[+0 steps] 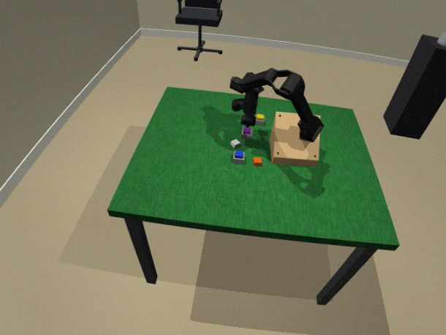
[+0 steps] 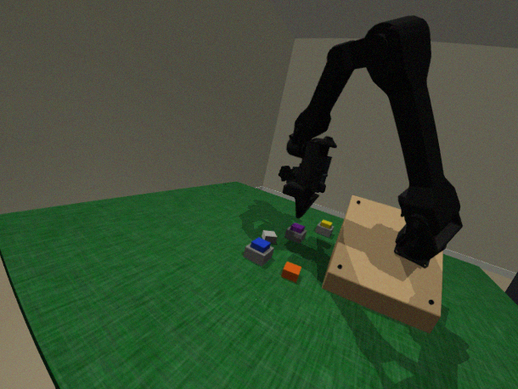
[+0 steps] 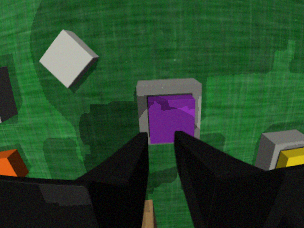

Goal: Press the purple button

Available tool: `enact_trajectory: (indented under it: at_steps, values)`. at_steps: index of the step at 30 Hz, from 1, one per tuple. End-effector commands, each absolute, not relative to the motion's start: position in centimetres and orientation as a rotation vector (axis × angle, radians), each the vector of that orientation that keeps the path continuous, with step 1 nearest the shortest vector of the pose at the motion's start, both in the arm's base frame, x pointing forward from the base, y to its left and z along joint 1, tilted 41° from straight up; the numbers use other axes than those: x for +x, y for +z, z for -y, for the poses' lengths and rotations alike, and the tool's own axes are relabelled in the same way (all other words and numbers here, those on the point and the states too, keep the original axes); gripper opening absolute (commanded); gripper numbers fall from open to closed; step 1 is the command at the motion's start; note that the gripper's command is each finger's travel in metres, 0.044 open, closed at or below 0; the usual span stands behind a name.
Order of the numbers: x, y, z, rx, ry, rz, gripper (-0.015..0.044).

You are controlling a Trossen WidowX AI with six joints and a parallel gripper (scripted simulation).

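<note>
The purple button (image 1: 247,130) (image 2: 297,228) (image 3: 171,112) stands on its grey housing, with its cap raised above the rim. My gripper (image 1: 248,126) (image 2: 300,216) (image 3: 161,139) points down just above it. In the wrist view a narrow gap shows between the two fingertips, with nothing held in it. The fingertips overlap the near edge of the purple cap in that view. In the exterior view a small gap shows between fingertips and cap.
A yellow button (image 1: 259,117) (image 2: 326,223) (image 3: 292,159) stands beside the purple one, towards the back. A white block (image 1: 235,143) (image 2: 269,236) (image 3: 66,59), a blue button (image 1: 239,154) (image 2: 261,245) and an orange block (image 1: 257,161) (image 2: 291,272) (image 3: 9,164) are nearby. The arm's wooden base (image 1: 292,157) (image 2: 374,297) is to the right.
</note>
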State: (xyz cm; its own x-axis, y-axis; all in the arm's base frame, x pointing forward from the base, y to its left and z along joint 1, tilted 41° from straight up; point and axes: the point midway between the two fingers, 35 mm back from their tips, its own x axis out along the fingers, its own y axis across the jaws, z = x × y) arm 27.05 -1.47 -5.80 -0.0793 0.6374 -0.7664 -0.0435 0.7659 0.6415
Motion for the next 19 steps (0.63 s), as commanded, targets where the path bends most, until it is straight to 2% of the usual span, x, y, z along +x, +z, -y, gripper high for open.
enact_trajectory:
  at_steps: [1,6,10,13,19]
  values:
    - [28.6,-1.5,-1.5,0.464,0.602,-1.558,0.0151]
    - [28.6,5.9,-7.3,0.462,0.596,-1.554,0.0282]
    - [26.3,11.8,-11.9,0.475,0.612,-1.552,0.0387]
    - [23.8,15.4,-14.4,0.489,0.632,-1.554,0.04]
    - [23.4,15.9,-14.7,0.491,0.635,-1.555,0.04]
